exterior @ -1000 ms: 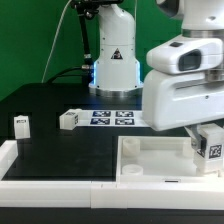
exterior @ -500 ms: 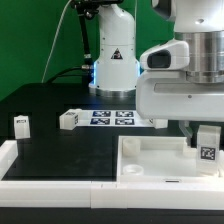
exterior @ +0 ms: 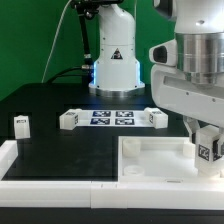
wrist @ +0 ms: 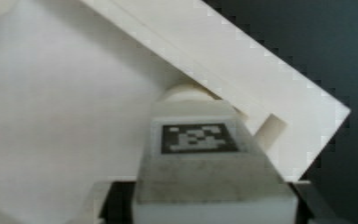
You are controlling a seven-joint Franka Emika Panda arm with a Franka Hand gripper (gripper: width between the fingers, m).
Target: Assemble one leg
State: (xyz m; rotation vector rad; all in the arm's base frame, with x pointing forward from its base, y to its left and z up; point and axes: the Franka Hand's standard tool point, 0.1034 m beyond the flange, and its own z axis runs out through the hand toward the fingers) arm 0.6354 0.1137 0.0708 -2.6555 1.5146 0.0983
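Leg (exterior: 209, 151) gripped in the gripper (exterior: 203, 138), at the edge of the white panel (exterior: 150, 160) on the exterior view's right.

You are handling a small chunky block of hard plastic. Judge it light and stiff, unlikely to break, but smooth-sided, so it may twist or slip in the grip if it binds against the panel. The best hold is the one you have, across two opposite flat sides, which leaves the tagged face clear. The wrist view shows that tag on the leg (wrist: 197, 150) facing the camera between the two dark fingers (wrist: 115, 204). The jaws are narrow, closed to the width of the leg and holding nothing else. The leg's lower end sits right at the panel's rim, but you cannot tell whether it is touching the panel or seated in a socket.
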